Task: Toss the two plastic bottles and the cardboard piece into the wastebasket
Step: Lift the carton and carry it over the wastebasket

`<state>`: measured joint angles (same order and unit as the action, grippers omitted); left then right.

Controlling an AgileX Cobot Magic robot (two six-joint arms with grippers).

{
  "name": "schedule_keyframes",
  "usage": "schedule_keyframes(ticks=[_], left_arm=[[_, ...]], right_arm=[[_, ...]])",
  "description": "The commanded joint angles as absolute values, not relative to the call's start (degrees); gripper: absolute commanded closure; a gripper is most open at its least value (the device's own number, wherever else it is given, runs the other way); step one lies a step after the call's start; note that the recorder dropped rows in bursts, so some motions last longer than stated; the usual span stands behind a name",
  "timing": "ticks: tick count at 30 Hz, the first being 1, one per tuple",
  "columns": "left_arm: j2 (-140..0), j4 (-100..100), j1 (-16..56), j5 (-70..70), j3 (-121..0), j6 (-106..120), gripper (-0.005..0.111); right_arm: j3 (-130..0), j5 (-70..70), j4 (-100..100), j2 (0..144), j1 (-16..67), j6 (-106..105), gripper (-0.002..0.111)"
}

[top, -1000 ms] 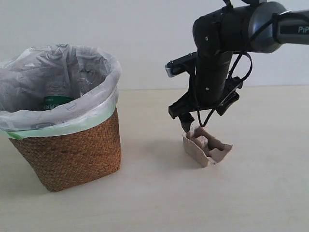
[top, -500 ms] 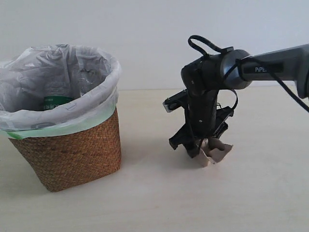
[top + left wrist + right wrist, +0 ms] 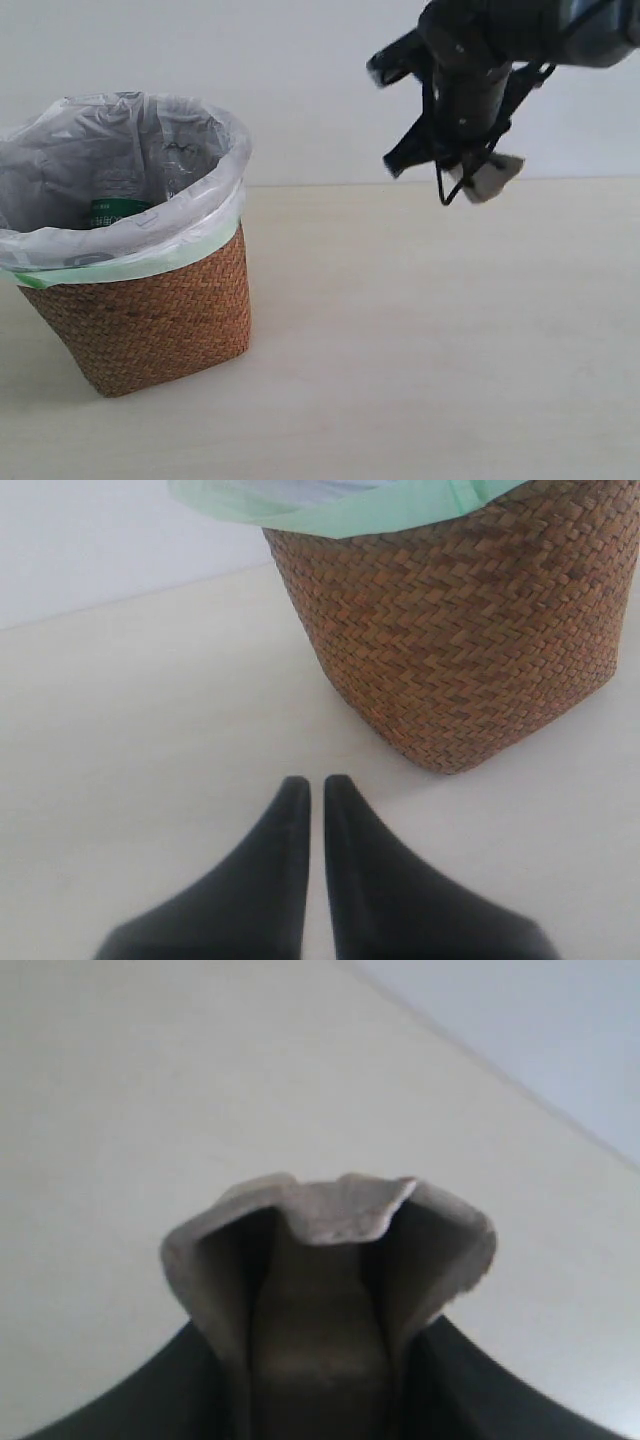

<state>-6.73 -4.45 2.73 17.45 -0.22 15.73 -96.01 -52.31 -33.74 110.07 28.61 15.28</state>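
green bottle label (image 3: 118, 211) — unreadable — in wastebasket (image 3: 150, 310); right jaws clamp cardboard piece (image 3: 490, 178)

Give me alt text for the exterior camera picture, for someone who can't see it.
The right gripper holds the cardboard piece in the air at upper right, well above the pale table. At left stands the woven wastebasket with a white plastic liner, a green-labelled bottle showing inside it.
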Motion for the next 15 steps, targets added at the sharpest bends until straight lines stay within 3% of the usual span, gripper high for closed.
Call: schedule_keyframes(ticks=[1,6,11,14,15], left_arm=[[-6.39,-4.93,2.56,16.71,0.0,15.19,0.103],[-6.39,-4.93,2.56,16.71,0.0,15.19,0.103],[-6.39,-4.93,2.56,16.71,0.0,15.19,0.103],[-6.39,-4.93,2.56,16.71,0.0,15.19,0.103],[-6.39,-4.93,2.56,16.71,0.0,15.19,0.103]], right_arm=[[-96.56,-52.92,-46.39,103.8,28.57,24.99,0.108],[-99.51,-55.64,-40.43,103.88,28.57,25.6,0.108],[-102.03,-46.02,0.67,105.23,30.15,0.87,0.108],[-107.34,-43.19,19.33,104.67,33.02,-7.92,0.092],[-110.11,-42.78,24.62,104.67,34.09,-9.82,0.074]])
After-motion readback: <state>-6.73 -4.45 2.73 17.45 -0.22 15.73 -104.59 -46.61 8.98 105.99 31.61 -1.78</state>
